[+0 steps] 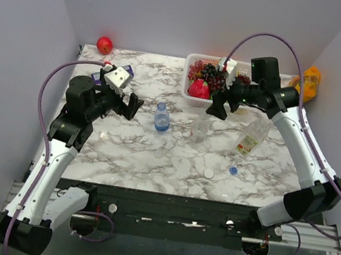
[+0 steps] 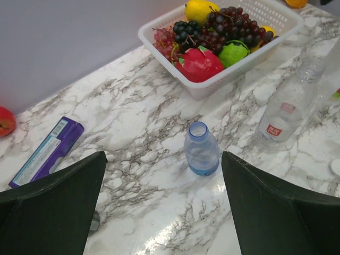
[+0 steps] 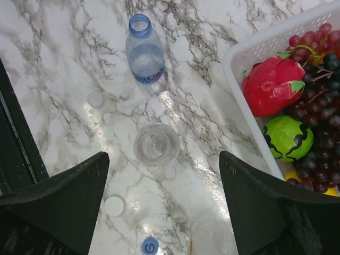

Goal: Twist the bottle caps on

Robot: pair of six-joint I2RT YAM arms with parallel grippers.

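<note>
Three open bottles stand mid-table: a blue-labelled bottle [image 1: 162, 118] [image 2: 201, 150] [image 3: 144, 50], a plain bottle [image 1: 200, 129] [image 2: 287, 106] [image 3: 156, 144], and a yellow-green-labelled bottle [image 1: 252, 138]. A white cap [image 1: 208, 173] [image 3: 115, 205] and a blue cap [image 1: 233, 171] [image 3: 150, 246] lie in front of them. A clear cap [image 3: 95, 99] lies near the blue-labelled bottle. My left gripper [image 1: 132, 106] [image 2: 163, 154] is open and empty, left of the blue-labelled bottle. My right gripper [image 1: 217, 106] [image 3: 163, 154] is open and empty, above the plain bottle.
A white basket [image 1: 188, 95] [image 2: 159, 37] [image 3: 249, 79] of fruit stands at the back centre. A purple packet [image 2: 48, 151] lies at the back left. A red apple [image 1: 104, 44] sits in the far left corner and an orange object [image 1: 309, 81] at the far right.
</note>
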